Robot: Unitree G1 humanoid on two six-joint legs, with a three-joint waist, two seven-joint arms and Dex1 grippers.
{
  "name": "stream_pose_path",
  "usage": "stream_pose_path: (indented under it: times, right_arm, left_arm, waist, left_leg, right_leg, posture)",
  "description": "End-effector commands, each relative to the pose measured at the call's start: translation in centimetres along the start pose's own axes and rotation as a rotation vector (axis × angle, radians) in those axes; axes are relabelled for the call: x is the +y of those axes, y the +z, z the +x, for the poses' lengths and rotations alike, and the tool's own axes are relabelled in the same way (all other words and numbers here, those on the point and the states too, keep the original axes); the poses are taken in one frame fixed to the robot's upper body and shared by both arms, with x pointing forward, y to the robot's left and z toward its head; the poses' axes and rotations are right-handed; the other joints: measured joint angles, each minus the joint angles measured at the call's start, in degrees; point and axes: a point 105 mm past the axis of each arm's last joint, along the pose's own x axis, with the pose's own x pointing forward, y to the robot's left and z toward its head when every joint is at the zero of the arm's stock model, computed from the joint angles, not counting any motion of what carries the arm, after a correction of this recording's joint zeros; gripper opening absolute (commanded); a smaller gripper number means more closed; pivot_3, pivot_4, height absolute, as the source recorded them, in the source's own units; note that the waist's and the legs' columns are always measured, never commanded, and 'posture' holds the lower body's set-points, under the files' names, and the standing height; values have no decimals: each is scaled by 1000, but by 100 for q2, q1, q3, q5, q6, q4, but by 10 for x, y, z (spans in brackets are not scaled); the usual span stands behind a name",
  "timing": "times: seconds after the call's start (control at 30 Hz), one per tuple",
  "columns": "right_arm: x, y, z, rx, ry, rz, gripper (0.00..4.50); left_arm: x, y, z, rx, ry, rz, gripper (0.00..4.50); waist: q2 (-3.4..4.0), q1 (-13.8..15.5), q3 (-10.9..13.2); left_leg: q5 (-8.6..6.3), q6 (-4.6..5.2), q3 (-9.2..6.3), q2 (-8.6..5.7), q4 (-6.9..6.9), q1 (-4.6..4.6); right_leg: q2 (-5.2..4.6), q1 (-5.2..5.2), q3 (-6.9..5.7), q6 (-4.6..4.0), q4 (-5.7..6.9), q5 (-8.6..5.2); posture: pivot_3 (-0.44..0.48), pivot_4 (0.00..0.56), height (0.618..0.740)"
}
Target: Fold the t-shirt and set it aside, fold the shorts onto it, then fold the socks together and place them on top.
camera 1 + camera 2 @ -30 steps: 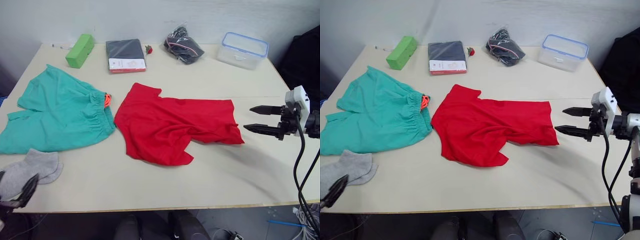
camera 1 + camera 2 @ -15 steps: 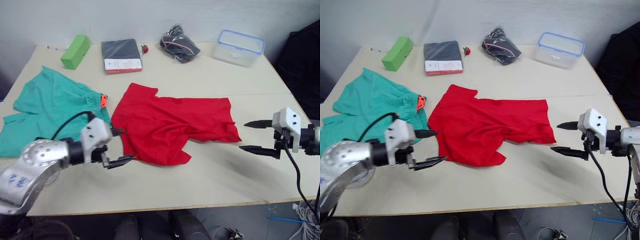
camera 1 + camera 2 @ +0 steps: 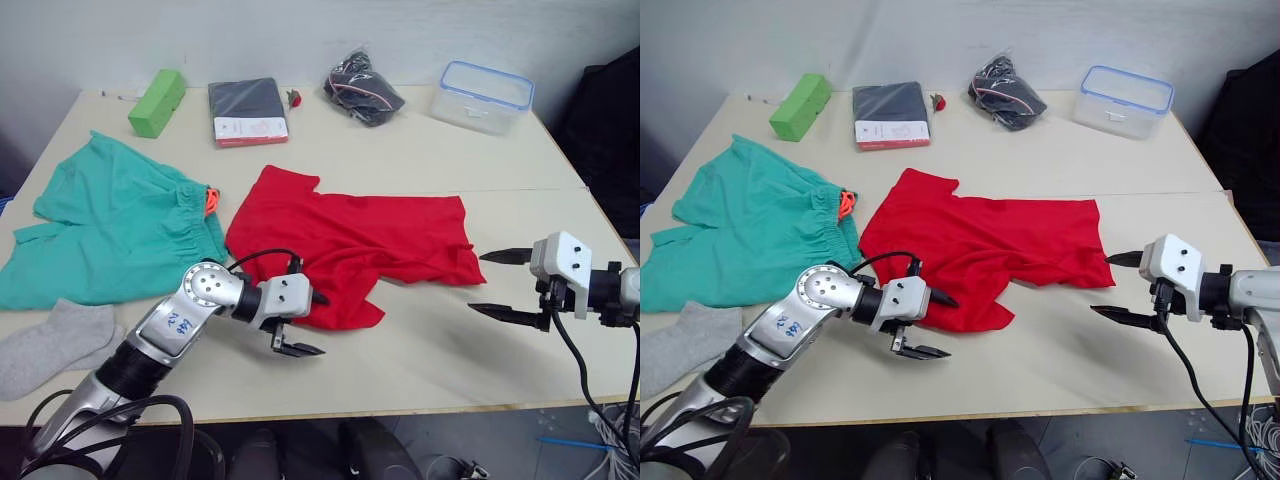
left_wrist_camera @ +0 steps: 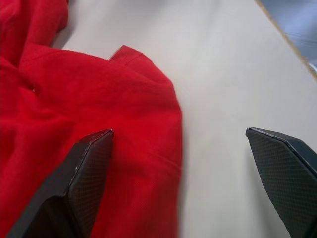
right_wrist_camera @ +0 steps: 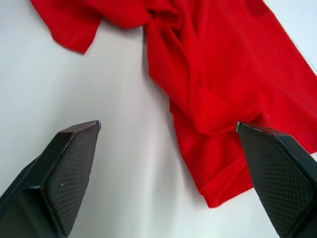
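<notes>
Left gripper (image 3: 297, 324) hovering at near hem of t-shirt (image 3: 350, 250), fingers spread, one over cloth, one over bare table (image 3: 420, 370). Right gripper (image 3: 505, 285) waiting just beside shirt's right edge, fingers spread, holding nothing.

Socks (image 3: 55, 340) lying at near left corner; shorts (image 3: 110, 225) lying flat just left of shirt.

Risks, judged:
- pinching single crumpled layer, dragging shirt into bunch
- arms pulling unevenly, skewing fold
- left arm sweeping shorts or socks
</notes>
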Motion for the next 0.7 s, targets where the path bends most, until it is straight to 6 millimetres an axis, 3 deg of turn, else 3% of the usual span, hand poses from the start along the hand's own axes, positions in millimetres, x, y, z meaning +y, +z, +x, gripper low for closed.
stream_pose_path:
  times: [0.03, 0.23, 0.37, 0.57, 0.7]
  right_arm:
    - [-5, 7, -11, 3, -47, -31, 4500]
    - [-5, -1, -8, 28, -61, -34, 4500]
    - [-3, -2, -4, 25, -53, -37, 4500]
    - [14, 10, 5, -36, 29, -12, 4500]
    - [25, 16, 8, -56, 82, 2, 4500]
  left_arm:
    - [5, 0, 3, 8, -2, 38, 3280]
    - [8, -13, 8, 63, -12, 62, 1337]
    - [6, -11, -1, 47, -34, 65, 57]
    - [-8, -5, -49, 24, -167, 43, 18]
    - [-10, -15, -80, 114, -249, 47, 18]
  waist:
    - [0, 11, 0]
    - [0, 8, 0]
    - [0, 10, 0]
    - [0, -37, 0]
    - [0, -29, 0]
  left_leg:
    - [-1, 1, -1, 0, 4, -2]
    - [-2, 3, -2, 0, 12, -1]
    - [-2, 4, -2, 0, 18, -1]
    - [-2, 3, -1, 1, 18, -2]
    - [-2, 3, -2, 0, 20, -2]
  right_leg:
    - [0, -1, 0, 0, 1, 0]
    - [0, -2, -1, 1, 15, 0]
    - [-2, -1, -1, 1, 22, 0]
    - [-2, -13, -1, 1, 42, -1]
    - [-2, -12, -2, 1, 42, -1]
  posture:
    - [0, 150, 740]
    - [0, 150, 740]
    - [0, 150, 740]
    - [0, 150, 740]
    - [0, 150, 740]
